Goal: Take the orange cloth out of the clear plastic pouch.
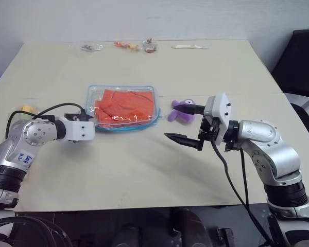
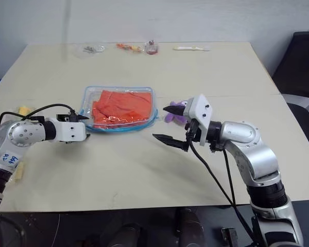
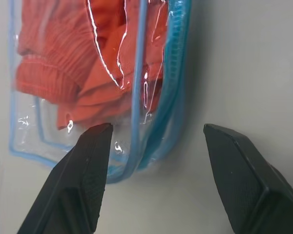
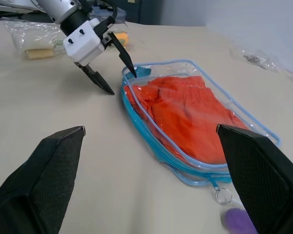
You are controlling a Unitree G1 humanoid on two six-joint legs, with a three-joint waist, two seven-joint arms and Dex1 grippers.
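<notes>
left gripper (image 4: 112,61) spread and empty, straddling the pouch (image 1: 122,107) corner to pin it; right gripper (image 1: 184,123) wide, empty, facing the cloth (image 1: 127,105) for pulling.

The only writing in view is a small white label (image 1: 23,158) on the robot's left forearm, at the lower left of the left eye view. It carries a few blue handwritten characters, too small and slanted to read with any certainty. The same label (image 2: 9,159) appears at the lower left of the right eye view, and is no more legible there. No print, brand or number can be made out on the other things in view.
</notes>
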